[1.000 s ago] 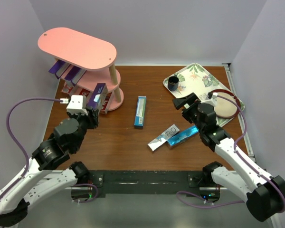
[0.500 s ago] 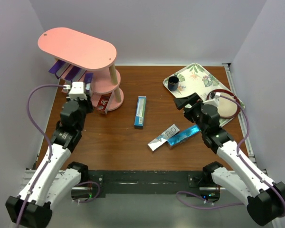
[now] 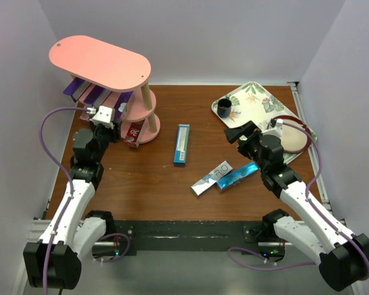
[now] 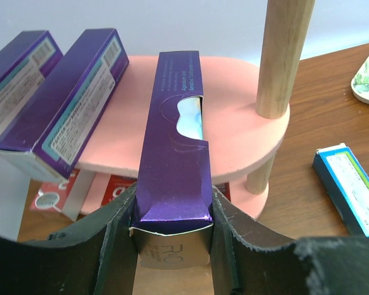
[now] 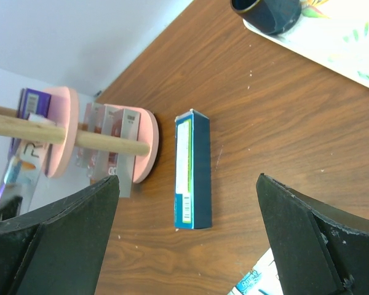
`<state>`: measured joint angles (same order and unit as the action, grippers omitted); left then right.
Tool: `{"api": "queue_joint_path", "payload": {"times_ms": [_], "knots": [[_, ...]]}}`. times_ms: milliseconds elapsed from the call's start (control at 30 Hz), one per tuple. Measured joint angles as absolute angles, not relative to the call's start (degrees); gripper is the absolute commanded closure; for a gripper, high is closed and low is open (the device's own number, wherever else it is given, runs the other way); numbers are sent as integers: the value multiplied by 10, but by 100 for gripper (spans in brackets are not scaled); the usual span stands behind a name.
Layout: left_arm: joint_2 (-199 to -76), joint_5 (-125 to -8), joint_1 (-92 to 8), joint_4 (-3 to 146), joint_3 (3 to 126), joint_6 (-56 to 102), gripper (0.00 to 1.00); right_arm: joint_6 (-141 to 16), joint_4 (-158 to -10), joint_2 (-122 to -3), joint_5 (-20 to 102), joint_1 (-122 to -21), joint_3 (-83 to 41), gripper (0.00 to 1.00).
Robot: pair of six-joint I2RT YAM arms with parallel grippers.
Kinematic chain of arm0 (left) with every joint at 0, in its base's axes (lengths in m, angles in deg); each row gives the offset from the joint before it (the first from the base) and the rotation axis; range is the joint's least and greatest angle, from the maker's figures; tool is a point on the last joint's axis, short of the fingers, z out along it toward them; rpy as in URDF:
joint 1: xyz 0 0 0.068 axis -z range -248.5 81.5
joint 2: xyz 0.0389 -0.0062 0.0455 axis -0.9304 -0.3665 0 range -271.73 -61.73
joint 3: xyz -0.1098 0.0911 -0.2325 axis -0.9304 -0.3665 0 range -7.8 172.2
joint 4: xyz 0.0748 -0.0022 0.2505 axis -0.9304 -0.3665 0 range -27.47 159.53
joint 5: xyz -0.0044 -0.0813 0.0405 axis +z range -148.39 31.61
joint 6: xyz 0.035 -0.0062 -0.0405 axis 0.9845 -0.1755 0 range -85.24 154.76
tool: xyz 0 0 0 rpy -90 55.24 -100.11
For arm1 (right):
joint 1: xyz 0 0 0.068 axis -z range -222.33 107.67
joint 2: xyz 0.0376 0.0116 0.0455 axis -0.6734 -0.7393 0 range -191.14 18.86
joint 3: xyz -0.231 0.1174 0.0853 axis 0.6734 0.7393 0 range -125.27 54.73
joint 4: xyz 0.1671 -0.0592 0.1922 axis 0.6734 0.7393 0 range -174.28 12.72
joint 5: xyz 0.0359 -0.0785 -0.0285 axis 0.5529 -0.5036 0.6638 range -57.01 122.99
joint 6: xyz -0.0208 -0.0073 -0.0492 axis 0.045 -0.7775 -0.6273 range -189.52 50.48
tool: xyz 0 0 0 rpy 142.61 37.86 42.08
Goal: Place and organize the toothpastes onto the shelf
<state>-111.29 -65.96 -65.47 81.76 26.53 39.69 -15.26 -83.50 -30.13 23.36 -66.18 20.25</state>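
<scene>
1. Purple carton (image 4: 175, 123): clamped at its near end between the closed-in fingers of the left gripper (image 4: 172, 221). Faint letters on the near flap read roughly "RO"; the side print is too fine to read.
2. Long axis: points away from the wrist camera, over the middle tier of the pink shelf (image 4: 234, 123), with the near end overhanging the tier's edge.
3. Neighbours: two purple cartons (image 4: 74, 98) lie to its left on the same tier, roughly parallel. Red cartons (image 4: 120, 187) sit on the tier below.
4. Open room: bare board lies between the held carton and the wooden post (image 4: 286, 55).
5. Table (image 3: 141, 178): a blue carton (image 3: 182, 144) lies apart. A silver-white carton (image 3: 212, 177) marked "RiO" touches a teal carton (image 3: 238, 176).
6. Right gripper (image 3: 238, 132): jaws wide apart, holding nothing, near the leaf-patterned tray (image 3: 258, 95).
</scene>
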Motion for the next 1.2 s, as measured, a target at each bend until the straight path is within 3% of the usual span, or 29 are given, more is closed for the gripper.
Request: {"api": "queue_joint_path", "payload": {"times_ms": [500,667,967,1200], "knots": [[-1208,-814,-727,928,268,421,78,-182,-847,-307,264,-652,203,2],[-1227,-828,-737,953,268,399,72,-182,-853,-311,271,-651,204,2],[-1237,-834,-738,966,268,375,53,-186,-854,-314,281,-651,204,1],[-1252,-840,-738,978,268,364,51,-186,-854,-314,283,-651,204,2]]}}
